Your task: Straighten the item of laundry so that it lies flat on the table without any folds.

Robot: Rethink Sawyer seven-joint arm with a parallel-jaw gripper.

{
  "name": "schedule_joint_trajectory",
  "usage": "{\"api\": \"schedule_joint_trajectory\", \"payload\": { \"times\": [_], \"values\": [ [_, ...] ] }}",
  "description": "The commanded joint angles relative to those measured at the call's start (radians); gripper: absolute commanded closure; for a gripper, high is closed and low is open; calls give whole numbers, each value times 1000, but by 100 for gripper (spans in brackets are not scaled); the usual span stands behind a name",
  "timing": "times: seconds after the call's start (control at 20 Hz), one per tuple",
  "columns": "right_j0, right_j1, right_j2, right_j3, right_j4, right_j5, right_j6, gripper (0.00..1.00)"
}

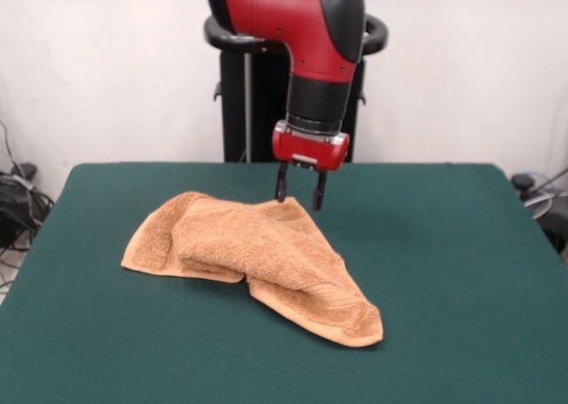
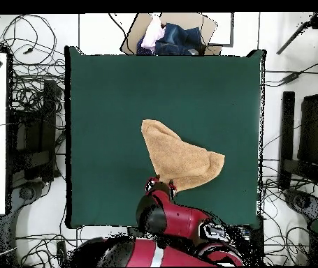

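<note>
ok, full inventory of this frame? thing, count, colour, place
towel: 1, orange-tan, mid-table, crumpled with folds, tapering to a point at one end
table: 1, dark green, fills the lower half of the front view and the middle of the overhead view
cardboard box: 1, brown, off the table edge opposite the robot in the overhead view, blue and white cloth inside
cables: many, black, on the floor around the table
pedestal: 1, black, behind the table's far edge in the front view
arm: 1, red and black, coming down over the towel's far edge
pincer: 1, black fingers on a red wrist, open, tips at the towel's far edge
</note>
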Motion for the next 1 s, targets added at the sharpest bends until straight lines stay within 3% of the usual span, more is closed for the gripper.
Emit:
{"api": "schedule_joint_trajectory", "payload": {
  "times": [0.05, 1.0],
  "values": [
    [-4, 48, 22, 9, -9, -70, 189, 0],
    [14, 153, -2, 25, 19, -202, 212, 0]
  ]
}}
